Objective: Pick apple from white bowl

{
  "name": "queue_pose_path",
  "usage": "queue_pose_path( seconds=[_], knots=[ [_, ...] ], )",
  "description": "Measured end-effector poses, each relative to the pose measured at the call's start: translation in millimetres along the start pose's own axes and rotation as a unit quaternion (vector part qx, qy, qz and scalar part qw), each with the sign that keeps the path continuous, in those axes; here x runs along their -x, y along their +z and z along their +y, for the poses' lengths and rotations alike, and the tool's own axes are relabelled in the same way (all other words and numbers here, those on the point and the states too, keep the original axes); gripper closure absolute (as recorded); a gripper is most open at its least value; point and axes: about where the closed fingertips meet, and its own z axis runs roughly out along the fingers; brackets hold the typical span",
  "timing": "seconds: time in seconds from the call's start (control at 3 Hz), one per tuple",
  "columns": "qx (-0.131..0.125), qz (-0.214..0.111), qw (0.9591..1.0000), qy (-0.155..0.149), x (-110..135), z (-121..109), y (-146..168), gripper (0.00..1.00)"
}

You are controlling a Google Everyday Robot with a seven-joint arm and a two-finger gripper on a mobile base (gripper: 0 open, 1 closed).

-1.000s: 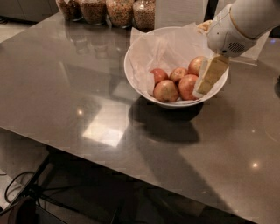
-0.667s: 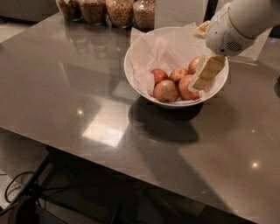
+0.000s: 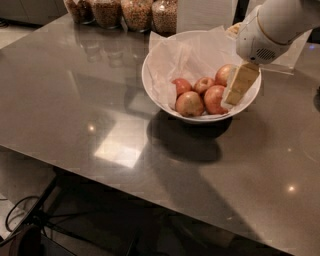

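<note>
The white bowl (image 3: 151,87) stands on the dark table, lined with crumpled white paper, with several apples in it. The apple (image 3: 215,99), red with an orange blush, lies at the front right of the pile. My gripper (image 3: 231,100) reaches down into the bowl from the upper right. Its beige end sits against the right side of this apple and in front of another red-orange apple (image 3: 225,74). A paler yellowish apple (image 3: 189,103) lies front left, and a small dark-red apple (image 3: 182,85) lies behind it.
Several glass jars (image 3: 137,12) of dry goods stand along the table's far edge. A clear stand (image 3: 290,62) is behind the bowl at right. The table's front edge runs across the bottom, with cables (image 3: 30,215) on the floor below it.
My gripper has shifted only slightly inside the bowl and stays by the same apple. The apples and the bowl have not moved.
</note>
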Motion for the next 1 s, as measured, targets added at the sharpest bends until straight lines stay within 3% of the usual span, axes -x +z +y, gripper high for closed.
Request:
queue_pose_path(
  seconds=[0.33,0.67,1.0],
  knots=[
    [-0.026,0.070,0.9971,0.016,-32.3,-20.5,10.0,0.00],
    [-0.026,0.070,0.9971,0.016,-32.3,-20.5,10.0,0.00],
    [-0.017,0.046,0.9987,-0.011,-31.0,-23.2,13.4,0.00]
  ],
)
